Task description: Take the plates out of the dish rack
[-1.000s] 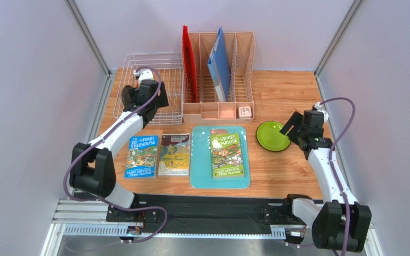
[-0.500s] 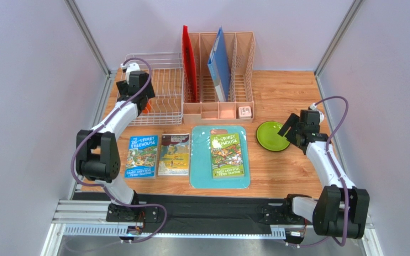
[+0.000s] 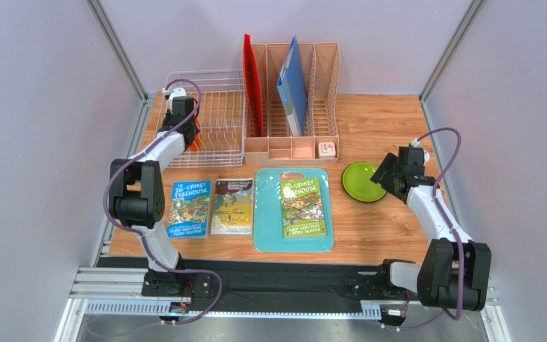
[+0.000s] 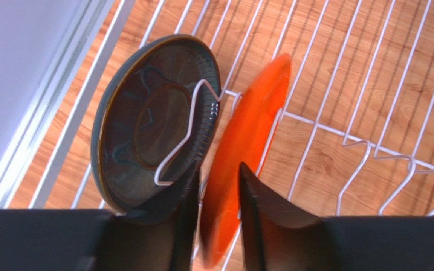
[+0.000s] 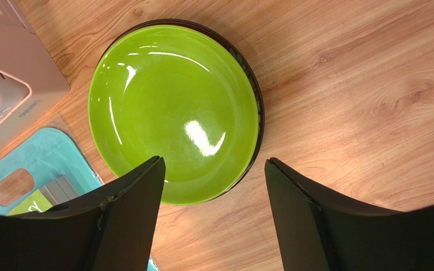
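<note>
The white wire dish rack stands at the back left. Two plates stand on edge in its slots: a dark teal-grey plate and, right of it, an orange plate. My left gripper reaches into the rack's left end, one finger on each side of the orange plate's lower rim, shut on it. A lime green plate lies flat on the table at the right, a dark rim round it. My right gripper hovers open just over its near edge, holding nothing.
A peach-pink slotted organiser with a red folder and a blue folder stands right of the rack. In front lie two books and a teal cutting board bearing another book. Grey walls close in both sides.
My left arm has swung to the rack's left end and its jaws have narrowed onto the orange plate. My right gripper has shifted slightly, staying by the green plate.
</note>
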`<act>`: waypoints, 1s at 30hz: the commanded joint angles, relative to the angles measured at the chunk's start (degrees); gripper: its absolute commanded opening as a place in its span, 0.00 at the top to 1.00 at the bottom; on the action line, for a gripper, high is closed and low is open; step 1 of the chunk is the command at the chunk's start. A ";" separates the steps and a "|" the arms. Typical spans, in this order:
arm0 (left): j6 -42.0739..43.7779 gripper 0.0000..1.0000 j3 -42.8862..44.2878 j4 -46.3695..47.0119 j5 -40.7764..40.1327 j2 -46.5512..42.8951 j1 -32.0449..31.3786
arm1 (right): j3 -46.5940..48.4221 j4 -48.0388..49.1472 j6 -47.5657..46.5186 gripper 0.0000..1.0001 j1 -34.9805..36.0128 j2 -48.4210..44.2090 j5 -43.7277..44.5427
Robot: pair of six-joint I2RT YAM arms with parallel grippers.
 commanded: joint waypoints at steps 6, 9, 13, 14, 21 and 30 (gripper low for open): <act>-0.47 0.94 -2.52 4.40 -0.20 -3.76 0.38 | 1.47 2.64 -0.71 0.29 0.25 0.58 0.27; 0.75 1.00 -3.75 4.49 -0.03 -5.34 0.38 | 1.20 2.55 -0.71 0.29 0.25 0.05 0.36; 3.39 1.00 -4.63 6.51 -0.03 -8.42 0.30 | 1.47 2.12 -0.71 0.29 0.34 -0.04 0.45; 4.87 1.00 -4.98 6.77 -0.46 -9.12 0.21 | 1.47 2.03 -0.62 0.29 0.34 -0.13 0.45; 12.35 1.00 -5.42 8.18 -6.08 -16.33 -2.25 | 2.26 0.27 -0.62 0.27 1.30 -1.88 2.65; -0.63 1.00 -8.05 -5.00 1.43 -30.82 -4.27 | 2.87 -2.11 -1.41 0.25 2.53 -11.19 -2.26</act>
